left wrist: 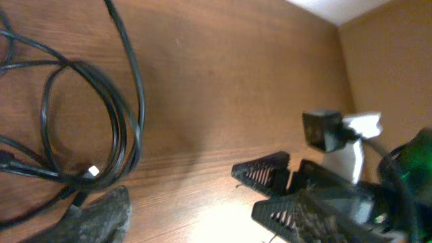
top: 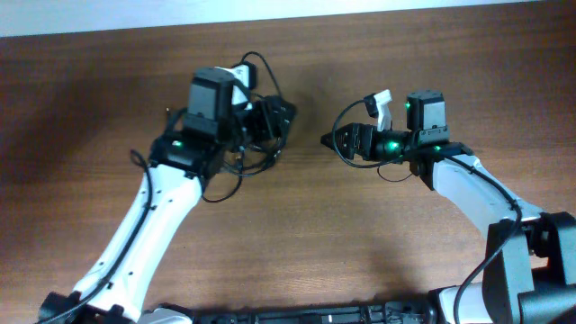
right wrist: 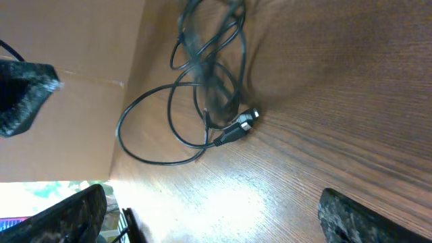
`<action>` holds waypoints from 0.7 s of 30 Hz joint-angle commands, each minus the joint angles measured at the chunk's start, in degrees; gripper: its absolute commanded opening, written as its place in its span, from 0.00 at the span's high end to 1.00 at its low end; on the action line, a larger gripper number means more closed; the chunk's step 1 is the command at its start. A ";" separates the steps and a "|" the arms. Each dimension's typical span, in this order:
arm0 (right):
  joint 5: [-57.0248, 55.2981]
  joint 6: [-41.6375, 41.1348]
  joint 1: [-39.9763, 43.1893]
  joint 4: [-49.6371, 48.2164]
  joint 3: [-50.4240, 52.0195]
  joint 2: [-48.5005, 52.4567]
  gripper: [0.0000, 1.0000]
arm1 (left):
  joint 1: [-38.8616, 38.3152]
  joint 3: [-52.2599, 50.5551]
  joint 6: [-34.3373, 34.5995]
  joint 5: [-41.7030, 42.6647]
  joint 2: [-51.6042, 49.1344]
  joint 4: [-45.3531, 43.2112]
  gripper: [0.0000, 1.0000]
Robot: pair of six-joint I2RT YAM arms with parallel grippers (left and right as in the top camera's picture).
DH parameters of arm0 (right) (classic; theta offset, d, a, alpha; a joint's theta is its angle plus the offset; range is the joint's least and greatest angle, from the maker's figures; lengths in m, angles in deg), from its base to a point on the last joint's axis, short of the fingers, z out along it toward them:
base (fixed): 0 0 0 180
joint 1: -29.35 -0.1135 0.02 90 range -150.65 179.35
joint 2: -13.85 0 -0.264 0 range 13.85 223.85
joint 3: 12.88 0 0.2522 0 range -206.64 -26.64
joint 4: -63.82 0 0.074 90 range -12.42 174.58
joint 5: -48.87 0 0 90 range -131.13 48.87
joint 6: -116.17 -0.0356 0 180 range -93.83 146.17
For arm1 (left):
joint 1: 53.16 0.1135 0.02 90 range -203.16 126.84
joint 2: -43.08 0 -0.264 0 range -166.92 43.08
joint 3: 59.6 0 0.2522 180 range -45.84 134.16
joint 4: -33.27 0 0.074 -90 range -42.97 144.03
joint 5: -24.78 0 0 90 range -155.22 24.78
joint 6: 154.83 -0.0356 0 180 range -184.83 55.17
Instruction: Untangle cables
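Looking at the overhead shot, the cables sit in a loose tangle left of centre on the table, right under the nose of the left gripper. My guess is that arm hangs over the pile so it can pin one strand while the other arm pulls. Its jaws are spread. Its own camera shows one finger at the bottom right of the frame and one at the bottom left, next to the loops, and I can't say whether it touches them.

The right gripper is near the middle of the frame, pointing left at the tangle with bare wood between. Its jaws are spread wide with nothing in them (both pads sit at the bottom corners of its wrist view). Ahead of it lies a silver-tipped plug at the near edge of the loops. That's probably why it's lined up that way, since a free end is the easy first grab.

Containers: none in any view, the cords just lie on the wood.
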 commanded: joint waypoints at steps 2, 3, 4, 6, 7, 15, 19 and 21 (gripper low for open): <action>1.16 0.37 -0.52 0.02 0.11 -1.07 0.01 | 1.42 0.87 -7.89 -10.49 1.60 1.42 0.01; 1.14 1.77 -0.61 -0.96 0.11 -1.07 0.01 | 2.80 0.87 -7.87 -11.52 2.86 1.77 0.01; 1.16 4.24 -0.90 -3.74 -0.13 -1.07 0.01 | 4.83 0.87 -7.85 -12.72 4.59 2.38 0.01; -2.62 4.22 -0.92 -5.22 -2.82 -1.07 0.01 | 9.53 0.85 -6.16 -14.58 7.85 5.33 0.01; -6.29 4.13 -1.33 -4.07 -5.16 -1.07 0.01 | 11.32 0.85 -4.11 -16.90 8.31 8.33 0.01; -29.88 4.35 -21.97 5.25 -11.80 0.35 0.04 | 14.47 0.83 -0.33 -23.63 4.33 17.77 0.01; -38.16 2.10 -26.82 2.60 -11.80 3.91 0.10 | 14.47 0.83 0.59 -23.39 1.33 17.53 0.01; -38.07 -2.84 -29.24 -0.15 -11.80 6.43 0.16 | 14.47 0.83 2.32 -23.39 -0.13 16.90 0.01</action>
